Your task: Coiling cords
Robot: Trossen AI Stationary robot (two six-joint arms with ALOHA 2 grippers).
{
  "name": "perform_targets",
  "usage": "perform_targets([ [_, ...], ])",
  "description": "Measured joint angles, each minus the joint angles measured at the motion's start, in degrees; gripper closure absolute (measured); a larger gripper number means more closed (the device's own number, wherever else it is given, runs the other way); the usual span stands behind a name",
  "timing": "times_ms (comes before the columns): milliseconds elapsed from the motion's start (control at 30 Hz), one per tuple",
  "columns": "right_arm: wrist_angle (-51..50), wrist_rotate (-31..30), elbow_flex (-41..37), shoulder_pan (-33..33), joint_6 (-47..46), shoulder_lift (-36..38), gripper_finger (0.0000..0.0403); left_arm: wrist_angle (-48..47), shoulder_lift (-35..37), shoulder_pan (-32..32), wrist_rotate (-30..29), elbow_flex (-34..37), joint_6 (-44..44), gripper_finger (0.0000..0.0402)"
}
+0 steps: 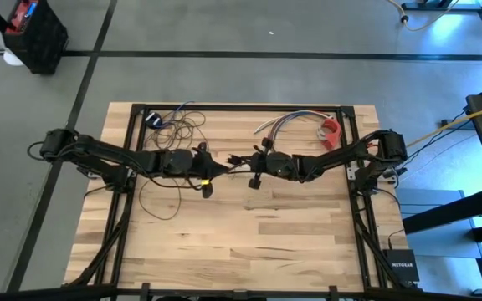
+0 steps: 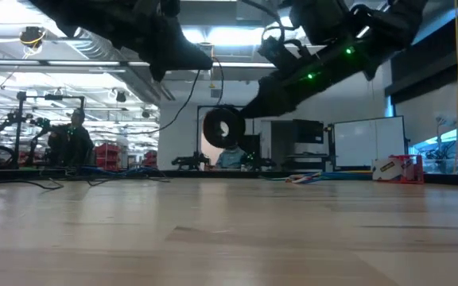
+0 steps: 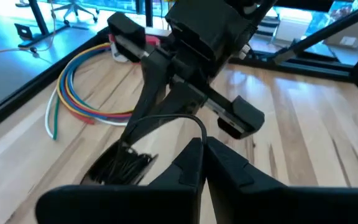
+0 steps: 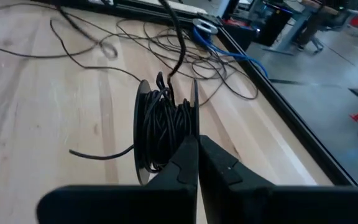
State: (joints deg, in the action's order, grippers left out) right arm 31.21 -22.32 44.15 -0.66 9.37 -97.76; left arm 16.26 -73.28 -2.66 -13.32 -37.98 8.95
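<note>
While both arms meet above the worktop point(image 1: 258, 234), the right gripper point(image 1: 253, 161) has its fingers clamped on the cords point(image 4: 160, 134), a dark coil. The left gripper point(image 1: 224, 165), beside that coil, has its fingers together around one strand.

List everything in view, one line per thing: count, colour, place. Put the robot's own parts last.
cord: one, thin dark, loose loops on the table's far left part, partly wound on the spool.
spool: one, black, held above the table's middle at the right gripper, cord wound on it.
multicoloured wires: one bundle, far right part of the table.
tape dispenser: one, red, beside the multicoloured wires.
table: one, light wood, dark frame.
yellow cable: one, off the table's right side.
left gripper: one, dark, shut, above the table's middle.
right gripper: one, dark, shut on the spool, facing the left gripper.
</note>
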Motion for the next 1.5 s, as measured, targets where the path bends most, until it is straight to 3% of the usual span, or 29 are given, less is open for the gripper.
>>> perform_targets([
  [500, 1.41, 0.96, 2.88, -0.62, 1.48, 0.00, 0.0398, 14.90, -13.14, 0.00, 0.02, 0.02, 1.04, 0.0391],
  [1033, 4.90, 1.18, 2.86, -0.49, 2.80, 0.00, 0.0398, 13.88, -22.71, 2.56, 0.00, 0.00, 1.67, 0.0391],
  [1300, 0.23, 1.20, 2.79, -0.40, 4.15, 3.32, 0.0398, 5.89, -22.71, 4.60, -0.22, -0.10, -0.35, 0.0391],
  [1500, -3.33, 4.93, 2.79, -0.42, 2.72, 5.82, 0.0398, 3.49, -22.69, 6.19, 0.09, -0.11, -0.87, 0.0391],
])
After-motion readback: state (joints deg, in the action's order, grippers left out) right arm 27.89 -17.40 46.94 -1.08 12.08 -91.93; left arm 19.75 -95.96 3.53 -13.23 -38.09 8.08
